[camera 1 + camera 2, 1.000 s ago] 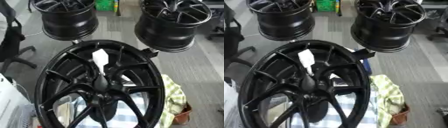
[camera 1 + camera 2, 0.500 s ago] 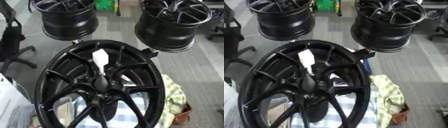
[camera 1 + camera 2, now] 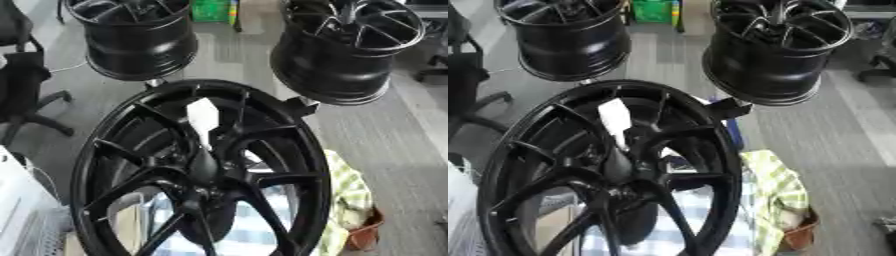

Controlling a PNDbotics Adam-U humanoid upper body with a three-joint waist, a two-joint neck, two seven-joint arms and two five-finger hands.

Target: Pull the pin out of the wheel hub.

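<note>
A wheel (image 3: 197, 170) is standing nearest, with a pin (image 3: 203, 119) sitting in its hub. Two more wheels are standing behind, one far left (image 3: 136, 37), one far right (image 3: 346, 47). A cloth (image 3: 773, 192) is lying right of the near wheel.

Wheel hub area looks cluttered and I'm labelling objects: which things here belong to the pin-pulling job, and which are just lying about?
Job:
- large black wheel hub
- white-tipped pin standing at its centre

Lying about:
- two other black wheels behind
- checked cloth
- office chair
- green box

Neither hand shows.
</note>
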